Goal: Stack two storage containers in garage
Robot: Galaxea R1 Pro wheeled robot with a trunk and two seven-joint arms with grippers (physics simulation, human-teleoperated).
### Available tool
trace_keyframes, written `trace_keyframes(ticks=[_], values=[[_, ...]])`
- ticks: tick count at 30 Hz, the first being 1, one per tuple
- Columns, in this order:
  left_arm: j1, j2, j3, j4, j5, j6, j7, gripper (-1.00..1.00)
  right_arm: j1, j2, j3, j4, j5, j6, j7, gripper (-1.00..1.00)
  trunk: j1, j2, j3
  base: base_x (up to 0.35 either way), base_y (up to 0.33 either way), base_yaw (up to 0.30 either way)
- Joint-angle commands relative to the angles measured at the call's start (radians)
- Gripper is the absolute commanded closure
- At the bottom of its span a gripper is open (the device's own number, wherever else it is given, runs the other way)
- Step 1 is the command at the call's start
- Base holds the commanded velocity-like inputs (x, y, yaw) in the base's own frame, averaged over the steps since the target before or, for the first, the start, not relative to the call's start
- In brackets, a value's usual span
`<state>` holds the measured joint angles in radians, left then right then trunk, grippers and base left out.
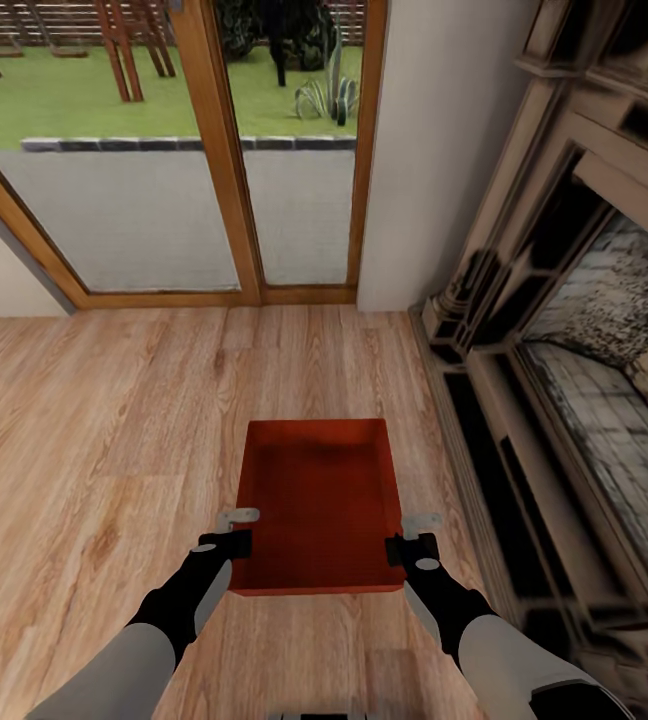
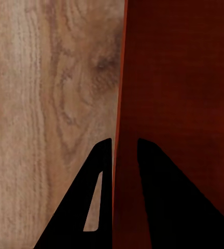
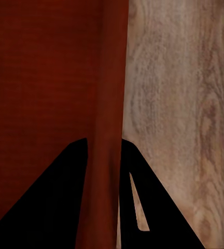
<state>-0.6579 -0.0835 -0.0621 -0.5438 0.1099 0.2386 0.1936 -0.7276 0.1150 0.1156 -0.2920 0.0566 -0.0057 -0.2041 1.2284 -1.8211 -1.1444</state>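
One red-orange open-top storage container [image 1: 316,500] is in front of me over the living room's light wood planks [image 1: 104,420]. My left gripper [image 1: 236,530] is shut on its left wall, and my right gripper [image 1: 411,535] is shut on its right wall. In the left wrist view the left gripper [image 2: 124,150] has its two dark fingers either side of the storage container's thin wall [image 2: 120,104]. The right wrist view shows the right gripper [image 3: 102,148] clamped the same way on the storage container's opposite wall [image 3: 109,93]. The container is empty. The garage and its floor are out of view.
A fireplace surround [image 1: 564,380] with a stepped hearth runs close along the right, just beside the container. Ahead stands a wood-framed glass door [image 1: 214,170] onto a patio and lawn, with a white wall pillar [image 1: 434,150] to its right. Open plank floor lies to the left.
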Motion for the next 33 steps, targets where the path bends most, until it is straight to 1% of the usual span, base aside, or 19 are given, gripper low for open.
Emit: trace_keyframes(ticks=[1,33], values=[[0.0,0.001,-0.001,-0.003,-0.01,0.007,0.015,1.0,0.0,0.0,0.001,0.002,0.0,0.0,-0.005,1.0,-0.004,0.007,0.003,0.0,0.0,0.0],[0.0,0.001,-0.001,-0.004,-0.009,0.006,0.015,1.0,0.0,0.0,0.001,0.003,-0.001,-0.011,-0.005,1.0,-0.127,0.231,0.103,0.0,0.0,0.0]])
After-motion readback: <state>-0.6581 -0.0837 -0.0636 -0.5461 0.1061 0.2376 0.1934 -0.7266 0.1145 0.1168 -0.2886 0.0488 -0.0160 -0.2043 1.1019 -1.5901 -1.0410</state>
